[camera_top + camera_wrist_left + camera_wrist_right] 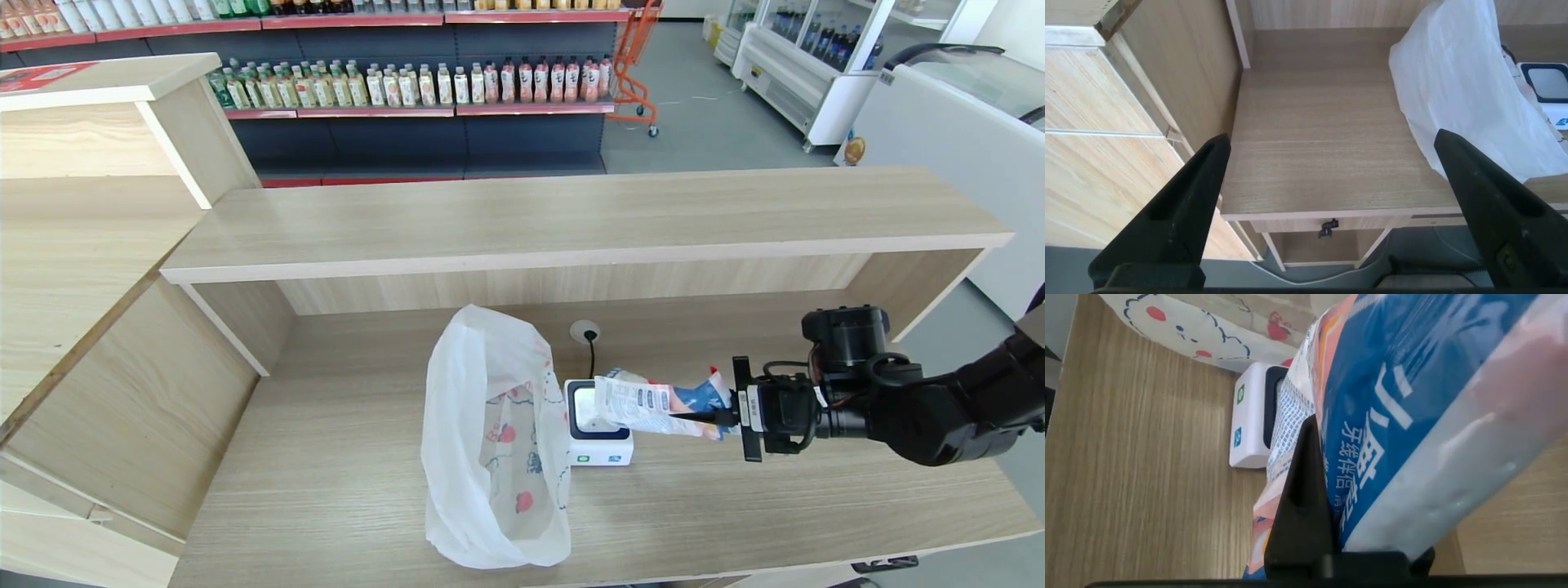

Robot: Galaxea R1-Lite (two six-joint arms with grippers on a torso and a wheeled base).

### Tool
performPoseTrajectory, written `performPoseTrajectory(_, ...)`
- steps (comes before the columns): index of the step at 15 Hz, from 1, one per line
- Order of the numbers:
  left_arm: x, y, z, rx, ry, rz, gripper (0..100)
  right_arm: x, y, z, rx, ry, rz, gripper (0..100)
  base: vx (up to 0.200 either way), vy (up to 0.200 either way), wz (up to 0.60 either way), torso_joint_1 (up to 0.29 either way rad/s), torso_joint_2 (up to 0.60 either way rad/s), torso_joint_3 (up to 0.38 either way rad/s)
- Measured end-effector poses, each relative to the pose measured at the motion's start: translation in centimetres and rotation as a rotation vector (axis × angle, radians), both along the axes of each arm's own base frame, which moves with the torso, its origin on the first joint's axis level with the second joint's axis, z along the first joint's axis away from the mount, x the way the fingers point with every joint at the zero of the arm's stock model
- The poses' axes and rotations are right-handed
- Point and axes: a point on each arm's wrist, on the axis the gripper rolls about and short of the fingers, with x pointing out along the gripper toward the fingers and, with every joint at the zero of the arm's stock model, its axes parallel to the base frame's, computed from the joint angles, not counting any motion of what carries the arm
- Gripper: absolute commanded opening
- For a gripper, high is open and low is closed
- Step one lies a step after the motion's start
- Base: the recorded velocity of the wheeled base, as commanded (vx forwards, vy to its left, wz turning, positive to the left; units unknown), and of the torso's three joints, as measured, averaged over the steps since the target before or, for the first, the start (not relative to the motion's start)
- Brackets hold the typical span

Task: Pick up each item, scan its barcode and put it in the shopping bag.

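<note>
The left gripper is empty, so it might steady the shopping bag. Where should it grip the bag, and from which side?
Probably the left rim of the shopping bag, approached from the robot's left: its mouth gapes upward, and the scanner and the packet in the right gripper crowd its right side.

Wooden counter, bottle shelves, orange cart, freezers behind

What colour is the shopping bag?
The shopping bag is translucent white with red and blue cartoon prints; head view.

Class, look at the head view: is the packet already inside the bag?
No, the right claw holds the packet by the scanner, outside the bag.
</note>
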Motion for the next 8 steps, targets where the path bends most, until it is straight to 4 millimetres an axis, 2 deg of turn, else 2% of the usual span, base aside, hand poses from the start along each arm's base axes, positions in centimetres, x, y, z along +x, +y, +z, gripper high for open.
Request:
performPoseTrajectory(3, 0.0, 0.0, 0.0, 0.0, 0.0, 0.0, 100, 0.4, -0.3, -0.4, 0.005, 0.02, -0.016, 0, 0.0, 0.0, 0.0, 0.0, 0.0, 0.0)
performPoseTrajectory(8, 0.0, 0.0, 0.0, 0.0, 0.0, 0.0, 100, 2.0, 0.8, -1.2, 0.007, 0.015, 0.009, 0, 0.0, 0.0, 0.0, 0.0, 0.0, 0.0)
